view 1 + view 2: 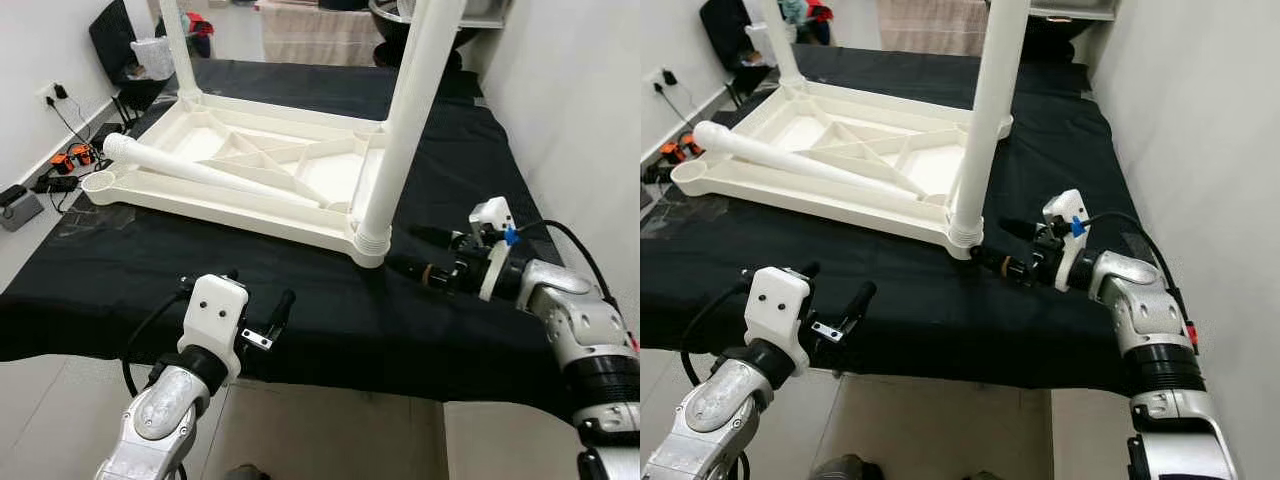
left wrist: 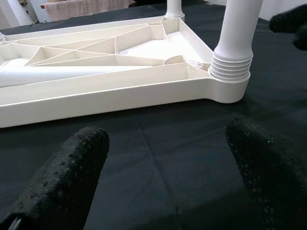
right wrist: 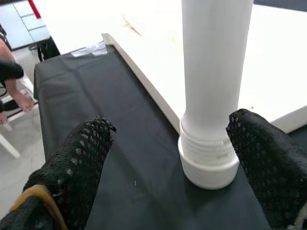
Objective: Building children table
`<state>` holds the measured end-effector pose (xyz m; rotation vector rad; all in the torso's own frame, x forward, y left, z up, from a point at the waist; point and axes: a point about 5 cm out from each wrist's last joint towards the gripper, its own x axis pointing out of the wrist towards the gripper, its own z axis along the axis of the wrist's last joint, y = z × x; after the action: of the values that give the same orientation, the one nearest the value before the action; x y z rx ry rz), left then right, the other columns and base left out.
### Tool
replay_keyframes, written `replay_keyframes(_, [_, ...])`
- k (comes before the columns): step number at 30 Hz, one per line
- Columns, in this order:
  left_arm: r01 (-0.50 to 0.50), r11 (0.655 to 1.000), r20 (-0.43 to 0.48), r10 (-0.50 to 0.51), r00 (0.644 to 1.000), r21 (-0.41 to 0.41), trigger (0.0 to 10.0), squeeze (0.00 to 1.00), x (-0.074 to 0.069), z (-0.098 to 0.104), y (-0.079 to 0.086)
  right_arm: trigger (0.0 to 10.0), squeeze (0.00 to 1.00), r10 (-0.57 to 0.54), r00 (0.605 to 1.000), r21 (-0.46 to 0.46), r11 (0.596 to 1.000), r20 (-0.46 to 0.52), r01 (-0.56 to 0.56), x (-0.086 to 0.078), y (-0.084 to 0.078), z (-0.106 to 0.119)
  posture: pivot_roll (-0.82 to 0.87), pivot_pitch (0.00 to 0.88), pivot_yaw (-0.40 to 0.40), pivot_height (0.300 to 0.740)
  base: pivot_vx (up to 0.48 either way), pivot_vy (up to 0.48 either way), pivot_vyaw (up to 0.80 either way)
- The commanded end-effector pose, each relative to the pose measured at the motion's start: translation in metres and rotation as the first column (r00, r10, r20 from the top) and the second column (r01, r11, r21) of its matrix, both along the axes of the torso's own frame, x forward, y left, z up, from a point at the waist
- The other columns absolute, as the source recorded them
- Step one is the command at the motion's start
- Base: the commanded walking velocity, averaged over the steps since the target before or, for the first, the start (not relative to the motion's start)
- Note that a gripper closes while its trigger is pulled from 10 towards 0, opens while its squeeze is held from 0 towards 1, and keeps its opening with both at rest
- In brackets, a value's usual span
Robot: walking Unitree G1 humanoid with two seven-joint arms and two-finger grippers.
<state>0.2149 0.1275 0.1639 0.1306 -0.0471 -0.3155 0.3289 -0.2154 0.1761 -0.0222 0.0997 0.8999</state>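
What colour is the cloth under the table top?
Black cloth, clearest in the left eye view.

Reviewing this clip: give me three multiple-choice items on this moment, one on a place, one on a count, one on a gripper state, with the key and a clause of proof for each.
1. Where does the loose leg lie?
A. On the floor
B. Across the upturned tabletop
C. In the left gripper

2. How many legs stand upright in the tabletop's corners?
A. Three
B. None
C. Four

3. How is the right gripper?
A. Shut on the cloth
B. Open, beside the near leg's base
C. Shut on the loose leg

Key:
1 B: the leg rests slantwise over the tabletop's ribs.
2 A: the near leg and the two far legs stand in their sockets; the near-left socket is empty.
3 B: the right wrist view shows its fingers spread on either side of the near leg, not touching it.

The left gripper is open over the black cloth.
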Motion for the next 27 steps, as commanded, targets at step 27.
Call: replay_keyframes(27, [0.002,1.0,0.006,-0.002,1.0,0.002,10.0,0.0,-0.001,0.002,-0.001,10.0,0.0,-0.125,0.987,0.135,0.985,0.105,0.11,0.025,0.025,0.023,0.09,0.096,-0.06,0.74,0.0,0.0,0.0])
